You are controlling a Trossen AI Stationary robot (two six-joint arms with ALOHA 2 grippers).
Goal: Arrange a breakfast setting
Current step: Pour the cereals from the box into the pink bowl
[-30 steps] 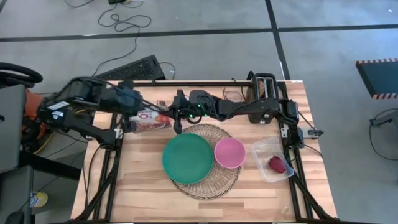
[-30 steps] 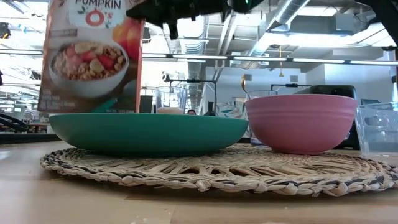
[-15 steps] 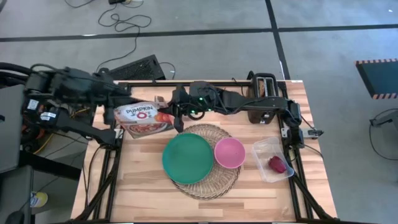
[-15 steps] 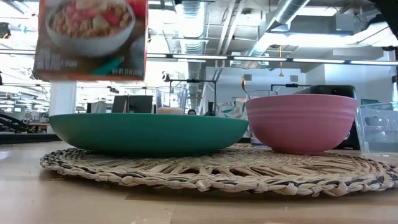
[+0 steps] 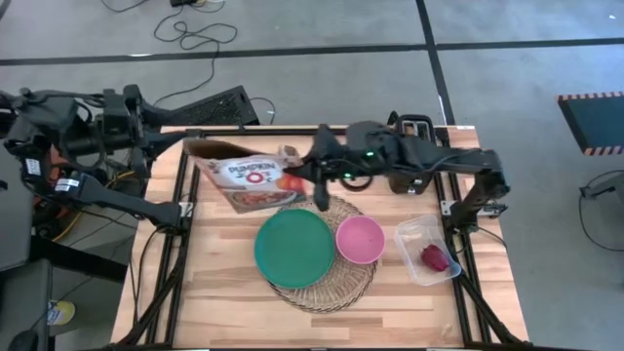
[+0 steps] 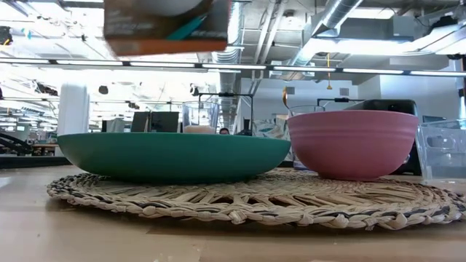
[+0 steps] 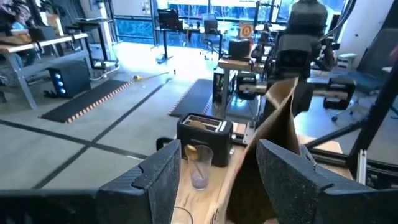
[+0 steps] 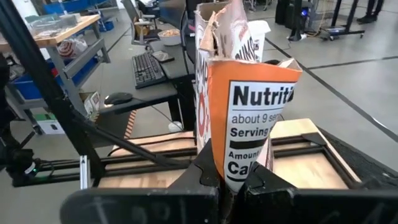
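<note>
Wooden table [image 5: 224,283]: right tool [image 5: 310,175] clamped on cereal box [image 5: 249,175], lifted; left tool [image 7: 214,171] open, off box.

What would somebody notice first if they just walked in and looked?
The cereal box hanging in the air behind the mat, pinched at one side by the right gripper. Then the teal plate and pink bowl side by side on the mat. The left gripper is off the table's far left corner, fingers apart.
</note>
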